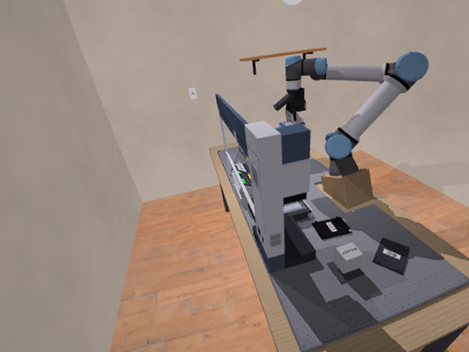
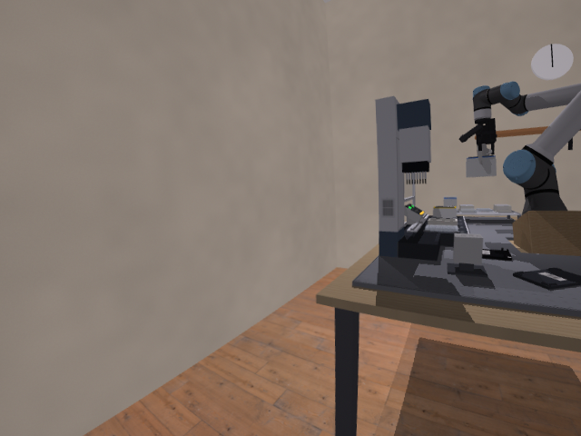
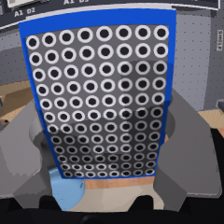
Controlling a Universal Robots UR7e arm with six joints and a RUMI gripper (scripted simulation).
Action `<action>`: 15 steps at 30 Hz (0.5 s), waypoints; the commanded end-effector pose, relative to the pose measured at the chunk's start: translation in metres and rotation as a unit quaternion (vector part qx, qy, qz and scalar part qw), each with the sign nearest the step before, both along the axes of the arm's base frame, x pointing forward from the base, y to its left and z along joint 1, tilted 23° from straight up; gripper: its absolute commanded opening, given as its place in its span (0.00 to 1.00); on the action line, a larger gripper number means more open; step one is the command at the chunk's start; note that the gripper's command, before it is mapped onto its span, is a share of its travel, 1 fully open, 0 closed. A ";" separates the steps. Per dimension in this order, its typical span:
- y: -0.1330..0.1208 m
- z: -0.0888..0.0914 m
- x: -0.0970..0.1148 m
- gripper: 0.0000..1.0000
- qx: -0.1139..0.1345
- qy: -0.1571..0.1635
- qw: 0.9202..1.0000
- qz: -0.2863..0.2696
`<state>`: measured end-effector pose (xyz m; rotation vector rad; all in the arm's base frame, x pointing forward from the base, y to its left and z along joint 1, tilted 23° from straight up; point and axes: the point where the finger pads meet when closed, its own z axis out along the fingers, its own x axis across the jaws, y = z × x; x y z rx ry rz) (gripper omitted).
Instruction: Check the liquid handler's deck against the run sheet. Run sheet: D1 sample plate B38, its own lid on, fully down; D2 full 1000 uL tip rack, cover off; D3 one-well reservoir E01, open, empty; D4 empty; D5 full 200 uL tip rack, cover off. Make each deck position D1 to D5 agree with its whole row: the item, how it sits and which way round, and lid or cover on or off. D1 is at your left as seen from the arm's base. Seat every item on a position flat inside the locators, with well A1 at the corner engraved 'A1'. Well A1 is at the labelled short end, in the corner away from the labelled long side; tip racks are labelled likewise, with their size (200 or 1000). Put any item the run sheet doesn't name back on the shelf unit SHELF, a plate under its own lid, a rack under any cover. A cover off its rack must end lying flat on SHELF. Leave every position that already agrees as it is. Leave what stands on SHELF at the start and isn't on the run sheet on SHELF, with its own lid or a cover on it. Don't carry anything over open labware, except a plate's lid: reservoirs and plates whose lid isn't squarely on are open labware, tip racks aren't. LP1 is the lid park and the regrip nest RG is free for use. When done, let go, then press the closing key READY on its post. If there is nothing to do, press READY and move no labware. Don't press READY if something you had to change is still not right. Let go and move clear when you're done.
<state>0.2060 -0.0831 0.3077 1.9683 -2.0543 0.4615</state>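
Note:
My gripper [image 3: 105,91] is shut on a tip rack [image 3: 98,93] with a blue rim and rows of white-ringed tips. Its cover is off. The rack fills the wrist view, with a grey finger on each long side. In the exterior view the gripper [image 2: 483,149] holds the rack [image 2: 480,166] high above the table, to the right of the liquid handler's head. In the top view the gripper [image 1: 292,114] is behind the handler's head and the rack is mostly hidden. Deck engravings "A1 D2" [image 3: 25,11] show below, at the wrist view's top edge.
The liquid handler's tower [image 1: 267,178] stands along the table's left side. Near the front lie a flat black labelled piece [image 1: 329,230], a white labelled box [image 1: 349,254] and a tilted black labelled piece [image 1: 388,256]. More labware stands at the far end [image 2: 450,203]. The arm's base stands on a wooden block [image 1: 347,187].

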 end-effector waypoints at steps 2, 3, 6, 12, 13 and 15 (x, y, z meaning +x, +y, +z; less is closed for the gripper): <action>-0.022 0.012 0.002 0.00 0.004 -0.005 1.000 0.009; -0.022 0.012 0.002 0.00 0.004 -0.005 1.000 0.009; -0.022 0.012 0.002 0.00 0.004 -0.005 1.000 0.009; -0.031 0.016 0.002 0.00 0.004 -0.001 1.000 0.018; -0.036 0.017 0.003 0.00 0.005 -0.001 1.000 0.018; -0.046 0.021 0.003 0.00 0.005 0.000 1.000 0.018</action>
